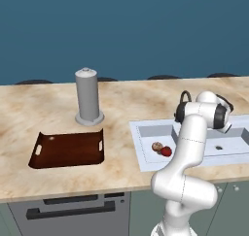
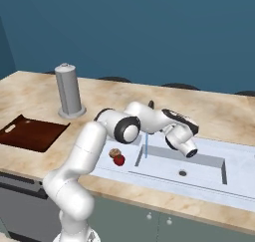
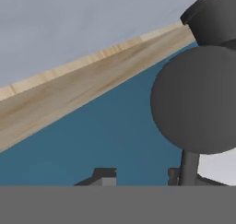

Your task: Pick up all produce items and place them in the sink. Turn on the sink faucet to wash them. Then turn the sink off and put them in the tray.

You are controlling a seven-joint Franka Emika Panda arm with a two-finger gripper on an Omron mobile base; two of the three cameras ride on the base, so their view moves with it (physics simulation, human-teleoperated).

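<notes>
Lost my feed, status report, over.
Gripper open at faucet. Water running. Red and brown produce in left sink basin. Tray empty.

— What do I look like from back here?

— My arm (image 1: 187,147) is glossy white, built of fat rounded tube segments. The bulging base link sits toward six o'clock.

— And the joints?

— Dark, near black. A wide ring caps my elbow (image 2: 128,129), with thin seams around the lower links.

— My hand?

— White casing (image 2: 182,136) with a dark face; two small dark grey finger tips (image 3: 105,176).
</notes>
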